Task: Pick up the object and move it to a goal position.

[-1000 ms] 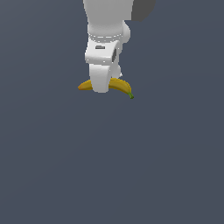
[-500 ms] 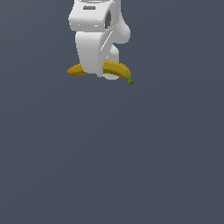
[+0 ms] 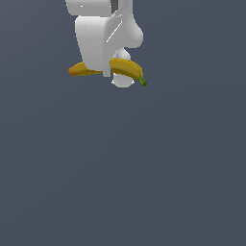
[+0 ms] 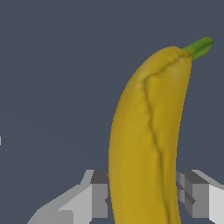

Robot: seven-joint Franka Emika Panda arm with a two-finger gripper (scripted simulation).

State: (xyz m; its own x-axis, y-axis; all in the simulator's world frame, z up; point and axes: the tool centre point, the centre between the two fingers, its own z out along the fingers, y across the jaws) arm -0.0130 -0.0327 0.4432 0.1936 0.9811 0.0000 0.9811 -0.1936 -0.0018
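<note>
The yellow banana (image 3: 126,68) hangs crosswise in my gripper (image 3: 109,72) near the top of the exterior view. Its green stem tip points to the exterior view's right and its orange-brown end sticks out to the left. The white hand covers the banana's middle. In the wrist view the banana (image 4: 146,140) fills the frame lengthwise, green stem far from the camera, with a grey finger pad (image 4: 99,194) pressed on each side. The gripper is shut on the banana, which is off the ground.
A plain dark grey-blue floor (image 3: 125,173) fills both views. No other object shows. The arm's white links (image 3: 103,29) rise out of the exterior view's top edge.
The gripper has lifted with the banana in it and moved up and slightly to the exterior view's left. The banana stays held.
</note>
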